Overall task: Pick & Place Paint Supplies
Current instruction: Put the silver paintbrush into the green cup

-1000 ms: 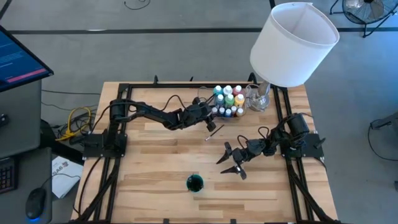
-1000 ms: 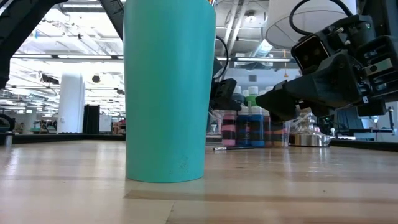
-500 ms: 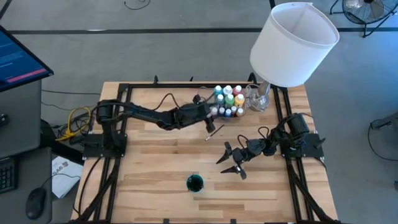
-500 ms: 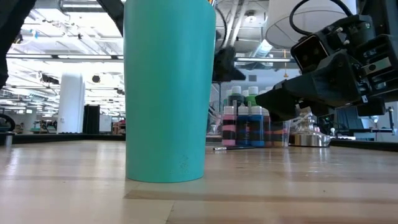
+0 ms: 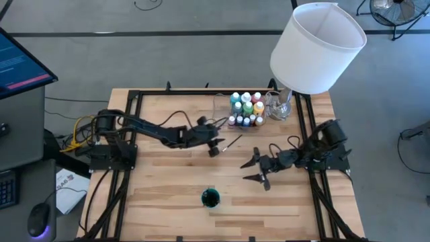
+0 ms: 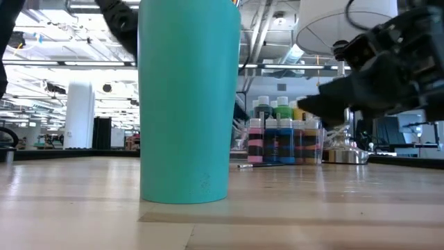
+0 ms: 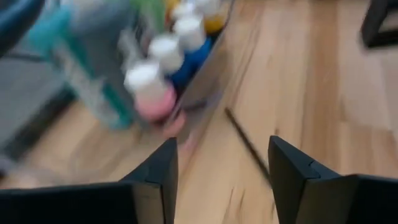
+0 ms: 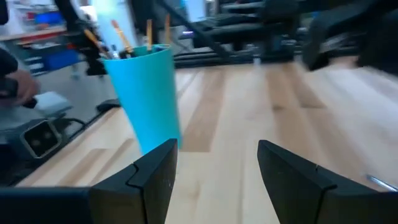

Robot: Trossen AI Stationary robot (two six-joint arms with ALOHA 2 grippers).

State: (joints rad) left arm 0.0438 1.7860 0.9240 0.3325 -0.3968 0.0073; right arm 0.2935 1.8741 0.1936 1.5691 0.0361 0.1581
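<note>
White-capped paint bottles [image 5: 246,109] in several colours stand packed in a clear tray [image 5: 220,103] at the far middle of the table. One thin dark brush [image 5: 232,142] lies flat on the wood in front of the tray. My left gripper [image 5: 216,146] hovers just left of that brush, open and with nothing in it. Its wrist view shows the brush [image 7: 247,144] and a pink bottle [image 7: 153,94] ahead of the gripper [image 7: 221,149]. A teal cup [image 5: 210,197] with brushes in it [image 8: 146,99] stands near the front edge. My right gripper [image 5: 250,170] is open, right of the cup.
A big white lampshade [image 5: 316,47] rises over the far right corner, with a clear glass base [image 5: 281,106] beside the tray. Dark frame rails [image 5: 127,168] run along both table sides. Bare wood lies between the tray and the cup [image 6: 184,101].
My left gripper has drawn back from the tray's bottles toward the table's near edge and a little left, and now hangs beside the loose brush. My right gripper has shifted a little toward the table's right edge and turned slightly. Bottles, brush and cup have stayed put.
</note>
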